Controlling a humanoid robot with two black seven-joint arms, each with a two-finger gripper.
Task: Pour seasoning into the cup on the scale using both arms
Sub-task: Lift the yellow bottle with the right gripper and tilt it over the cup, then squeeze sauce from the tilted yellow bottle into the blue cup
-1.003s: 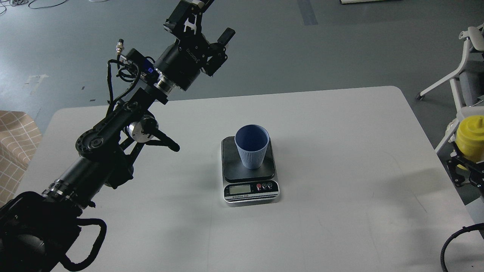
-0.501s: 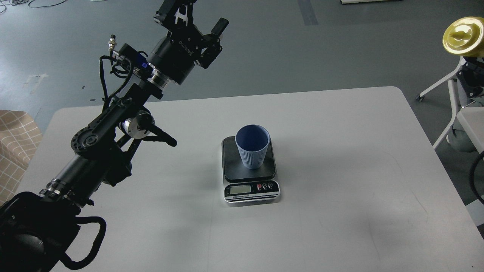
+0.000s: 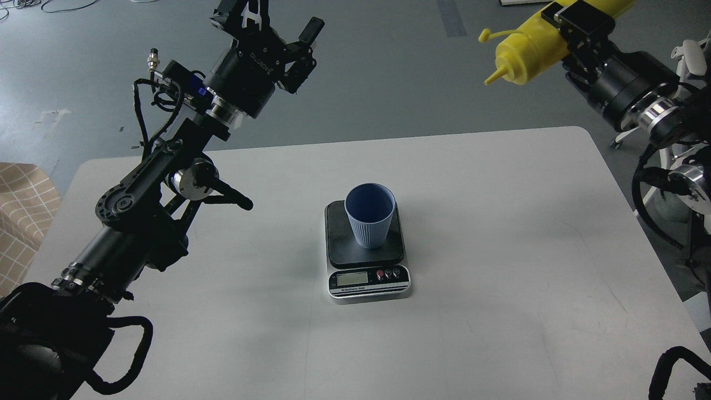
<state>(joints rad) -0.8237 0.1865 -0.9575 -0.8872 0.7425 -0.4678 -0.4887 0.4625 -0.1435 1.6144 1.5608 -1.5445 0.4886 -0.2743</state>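
The dusty-blue ribbed cup (image 3: 370,215) stands upright on the dark platform of the scale (image 3: 366,253) at the middle of the white table. My right gripper (image 3: 577,22) at the top right is shut on the yellow seasoning bottle (image 3: 525,53). The bottle lies tilted with its nozzle pointing left and down, its small cap hanging open on its tether, high above and to the right of the cup. My left gripper (image 3: 266,22) is raised at the top left, fingers spread and empty, well away from the cup.
The white table (image 3: 500,278) carries only the scale and cup. A white chair frame (image 3: 680,111) stands past the right edge. A tan checked cloth (image 3: 22,205) lies at the left edge. Grey floor lies beyond.
My right arm has swung up and in from the right edge, turning the yellow bottle so that its nozzle points left toward the table. My left gripper has drifted up and to the left.
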